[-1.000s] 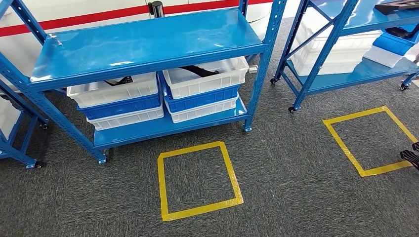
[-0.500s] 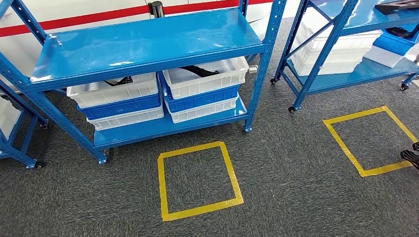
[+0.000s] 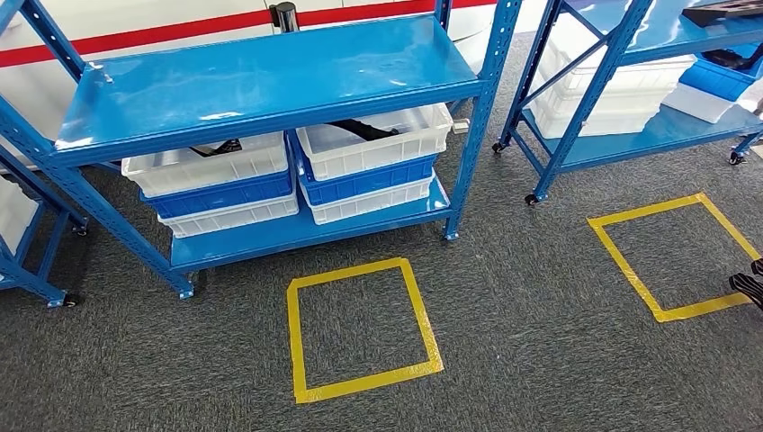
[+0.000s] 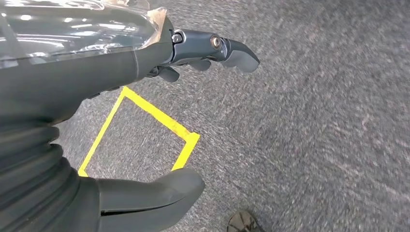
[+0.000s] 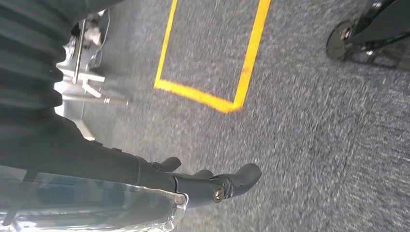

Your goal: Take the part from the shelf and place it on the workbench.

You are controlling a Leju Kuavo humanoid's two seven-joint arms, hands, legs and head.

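Ahead, a blue shelf (image 3: 270,76) on casters, its front edge running over stacked white and blue bins (image 3: 373,148) on the lower tier, with a dark part (image 3: 364,129) lying in the upper right bin and another dark part (image 3: 219,147) in the left one. On the grey carpet (image 3: 540,360) before it, a yellow tape square (image 3: 360,328) with open floor all round, a second tape square (image 3: 675,256) off to the right below a second blue shelf (image 3: 648,81). Hanging over carpet, left hand (image 4: 145,96) with thumb and fingers spread, holding nothing; right hand (image 5: 159,179) likewise with fingers extended apart, nothing in it.
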